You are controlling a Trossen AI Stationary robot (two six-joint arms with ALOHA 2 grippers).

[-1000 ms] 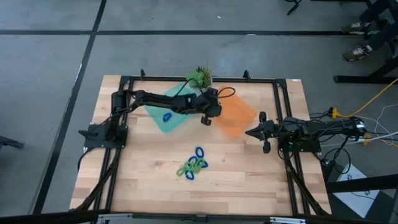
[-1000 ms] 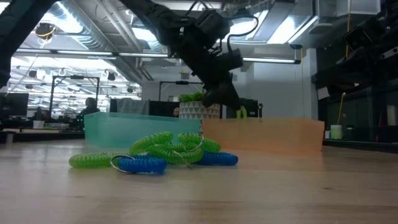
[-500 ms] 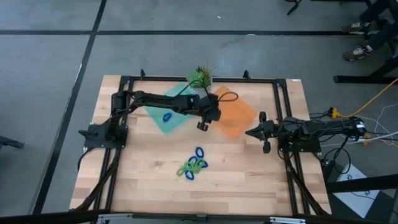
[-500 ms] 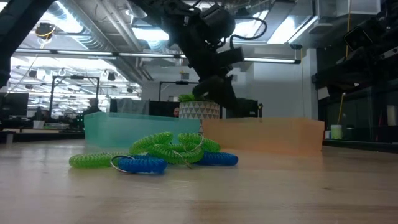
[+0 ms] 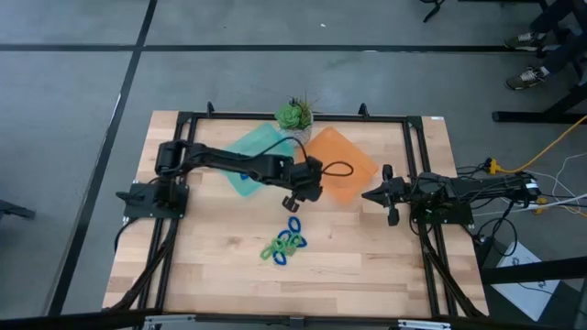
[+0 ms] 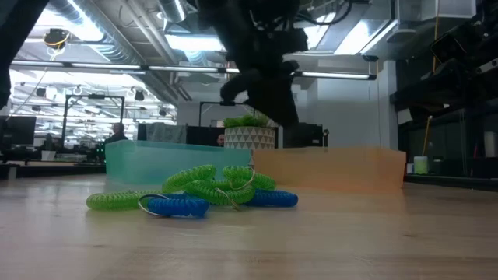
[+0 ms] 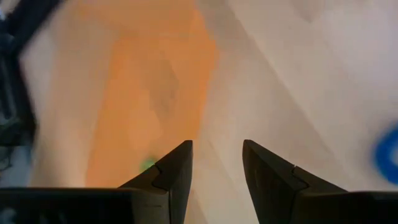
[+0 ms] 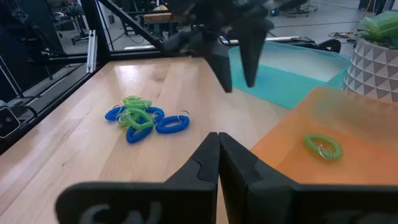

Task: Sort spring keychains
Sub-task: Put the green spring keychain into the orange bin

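- Spring keychains piled low in the middle of the high view.
- Light, springy, tangled; best pinched on one outer coil.
- Left gripper open, empty, still short of pile.
- Right gripper closed tight, empty, waiting at right.

I see a tangled heap of small coiled plastic spring keychains, bright green and blue, lying flat on the wooden surface. One blue loop sits at the heap's edge nearest the trays. A single green coil lies flat inside the translucent orange tray. From the low view, green coils arch over blue ones.
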